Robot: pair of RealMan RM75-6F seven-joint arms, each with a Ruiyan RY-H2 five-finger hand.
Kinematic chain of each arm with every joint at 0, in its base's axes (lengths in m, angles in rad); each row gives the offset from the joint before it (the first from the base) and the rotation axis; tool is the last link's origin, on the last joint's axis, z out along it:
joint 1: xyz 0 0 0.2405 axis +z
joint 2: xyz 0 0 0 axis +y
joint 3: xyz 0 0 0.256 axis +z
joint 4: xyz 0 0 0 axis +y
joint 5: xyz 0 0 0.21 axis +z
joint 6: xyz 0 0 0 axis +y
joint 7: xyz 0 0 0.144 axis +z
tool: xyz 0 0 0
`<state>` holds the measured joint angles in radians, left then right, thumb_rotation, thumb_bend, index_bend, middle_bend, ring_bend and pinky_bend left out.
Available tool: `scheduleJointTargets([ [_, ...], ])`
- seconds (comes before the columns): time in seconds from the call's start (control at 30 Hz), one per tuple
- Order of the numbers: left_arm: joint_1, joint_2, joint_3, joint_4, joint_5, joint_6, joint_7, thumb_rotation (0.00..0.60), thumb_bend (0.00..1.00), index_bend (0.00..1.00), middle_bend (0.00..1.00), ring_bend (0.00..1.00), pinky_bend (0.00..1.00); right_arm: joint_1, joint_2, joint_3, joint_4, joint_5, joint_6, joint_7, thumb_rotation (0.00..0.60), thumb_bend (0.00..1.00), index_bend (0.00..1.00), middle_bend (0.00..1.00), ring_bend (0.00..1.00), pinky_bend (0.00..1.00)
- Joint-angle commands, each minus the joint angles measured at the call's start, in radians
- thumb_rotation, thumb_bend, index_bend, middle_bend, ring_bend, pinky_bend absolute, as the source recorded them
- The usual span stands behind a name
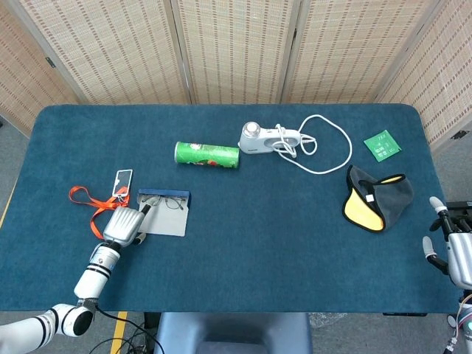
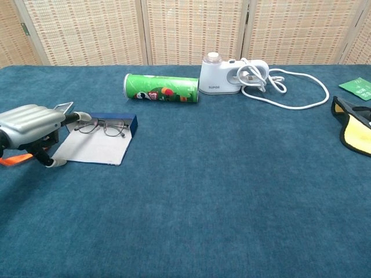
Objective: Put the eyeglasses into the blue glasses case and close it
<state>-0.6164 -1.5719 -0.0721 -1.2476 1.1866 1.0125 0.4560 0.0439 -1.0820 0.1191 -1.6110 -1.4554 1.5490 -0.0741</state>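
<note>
The blue glasses case lies open at the table's left, its pale flap spread flat toward me. Thin-framed eyeglasses lie inside against the blue wall. My left hand rests at the case's left side with nothing in it. One finger reaches to the left end of the glasses, and the thumb sits by the flap's near left corner. My right hand rests far off at the table's right front edge, fingers apart and holding nothing; the chest view does not show it.
An orange lanyard with a badge lies left of the case. Behind are a green chips can and a white device with cable. A grey-yellow pouch and green card sit right.
</note>
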Motion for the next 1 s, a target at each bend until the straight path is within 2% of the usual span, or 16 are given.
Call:
scheduleJointTargets([
  [0.03,0.001,0.003,0.000,-0.008,0.000,0.000,0.006,0.600,0.24,0.04,1.00,1.00,1.00,-0.001,0.000,0.000,0.000,0.001,0.000,0.000,0.600,0.46,0.09,0.48,0.38,0.24],
  [0.53,-0.006,-0.011,-0.013,0.004,-0.022,-0.023,0.032,0.600,0.25,0.04,1.00,1.00,1.00,-0.006,-0.002,-0.003,0.006,0.000,0.005,0.007,0.600,0.46,0.09,0.48,0.38,0.24],
  [1.0,-0.007,0.012,-0.018,-0.049,-0.054,-0.038,0.051,0.600,0.25,0.03,1.00,1.00,1.00,-0.007,-0.002,-0.003,0.005,-0.001,0.007,0.006,0.600,0.46,0.09,0.48,0.38,0.24],
])
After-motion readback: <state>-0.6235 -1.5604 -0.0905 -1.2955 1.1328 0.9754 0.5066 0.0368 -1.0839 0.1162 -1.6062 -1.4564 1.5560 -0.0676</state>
